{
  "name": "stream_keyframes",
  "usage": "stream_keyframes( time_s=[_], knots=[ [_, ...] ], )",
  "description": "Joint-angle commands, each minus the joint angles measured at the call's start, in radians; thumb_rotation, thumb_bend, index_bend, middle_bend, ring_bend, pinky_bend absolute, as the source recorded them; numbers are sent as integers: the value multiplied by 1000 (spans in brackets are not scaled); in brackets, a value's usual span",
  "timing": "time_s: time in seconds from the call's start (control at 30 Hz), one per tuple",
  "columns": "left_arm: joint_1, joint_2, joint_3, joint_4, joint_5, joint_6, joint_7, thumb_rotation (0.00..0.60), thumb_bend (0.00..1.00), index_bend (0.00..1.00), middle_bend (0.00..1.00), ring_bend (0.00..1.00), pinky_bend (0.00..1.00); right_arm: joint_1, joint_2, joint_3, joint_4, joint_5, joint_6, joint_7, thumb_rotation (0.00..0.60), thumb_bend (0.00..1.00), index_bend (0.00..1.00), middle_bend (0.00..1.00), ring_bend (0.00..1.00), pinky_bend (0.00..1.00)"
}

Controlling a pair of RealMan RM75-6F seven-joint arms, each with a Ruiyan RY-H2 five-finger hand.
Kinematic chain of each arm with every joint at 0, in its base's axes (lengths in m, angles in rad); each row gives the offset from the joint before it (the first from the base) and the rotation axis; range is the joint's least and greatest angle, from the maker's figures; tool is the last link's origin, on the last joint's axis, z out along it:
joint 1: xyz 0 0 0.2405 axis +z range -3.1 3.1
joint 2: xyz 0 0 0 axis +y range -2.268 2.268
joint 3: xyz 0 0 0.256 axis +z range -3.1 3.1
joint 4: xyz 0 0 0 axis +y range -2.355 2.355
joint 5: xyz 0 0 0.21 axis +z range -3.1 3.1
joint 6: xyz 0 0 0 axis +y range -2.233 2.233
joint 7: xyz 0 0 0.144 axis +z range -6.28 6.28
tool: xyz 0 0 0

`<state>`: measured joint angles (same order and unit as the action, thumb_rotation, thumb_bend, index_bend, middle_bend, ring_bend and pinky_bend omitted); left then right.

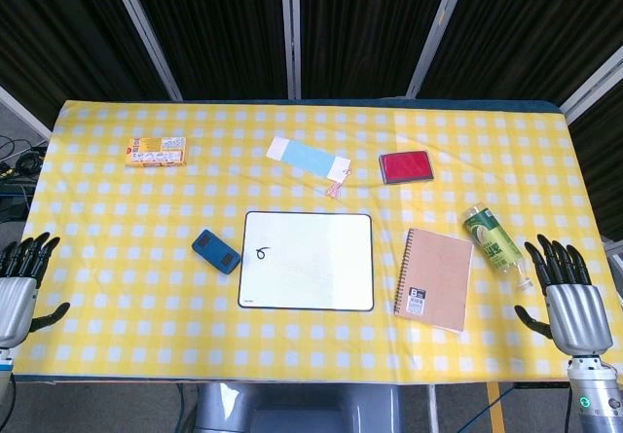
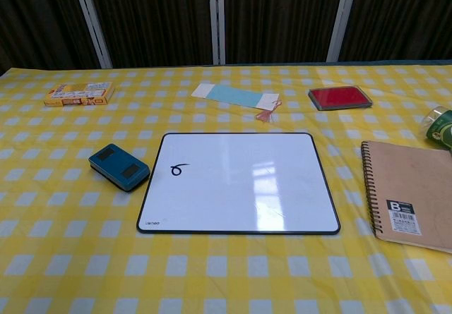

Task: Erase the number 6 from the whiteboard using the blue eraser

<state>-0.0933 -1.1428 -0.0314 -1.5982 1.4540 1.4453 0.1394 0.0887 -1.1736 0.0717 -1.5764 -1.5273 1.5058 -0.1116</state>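
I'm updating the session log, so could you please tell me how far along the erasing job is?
Nothing looks done: the black handwritten 6 is intact on the black-framed whiteboard. Nothing is in hand: the left hand and right hand sit open at the table edges. Left: grasp the blue rectangular eraser beside the board and wipe.

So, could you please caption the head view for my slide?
Open left hand and right hand flank whiteboard bearing 6; blue eraser beside it.

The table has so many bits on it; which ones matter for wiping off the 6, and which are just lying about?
For the job:
blue eraser
whiteboard
number 6

Just lying about:
spiral notebook
green bottle
red pad
yellow box
blue-and-white card
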Motion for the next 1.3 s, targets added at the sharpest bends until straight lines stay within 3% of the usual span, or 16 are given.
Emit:
stream_keyframes(
  time_s=[0.03,0.57,0.9,1.03,1.3],
  knots=[
    [1,2,0,0,-2,1,-1,600,192,0,0,0,0,2,-1,1,0,2,-4,-2,600,83,0,0,0,0],
    [-17,5,-2,-3,-1,-27,-6,600,192,0,0,0,0,2,4,-1,-4,14,-14,5,600,83,0,0,0,0],
    [-94,40,-18,4,50,-95,-5,600,192,0,0,0,23,1,21,0,-5,35,-32,29,600,82,15,0,0,0],
    [-191,75,-29,12,64,-231,-9,600,193,41,0,3,137,1,26,4,-6,38,-31,53,600,83,27,0,0,0],
    [-370,93,-49,57,33,-495,31,600,206,147,3,49,161,6,30,10,0,49,-42,87,600,82,33,0,0,0]
  ],
)
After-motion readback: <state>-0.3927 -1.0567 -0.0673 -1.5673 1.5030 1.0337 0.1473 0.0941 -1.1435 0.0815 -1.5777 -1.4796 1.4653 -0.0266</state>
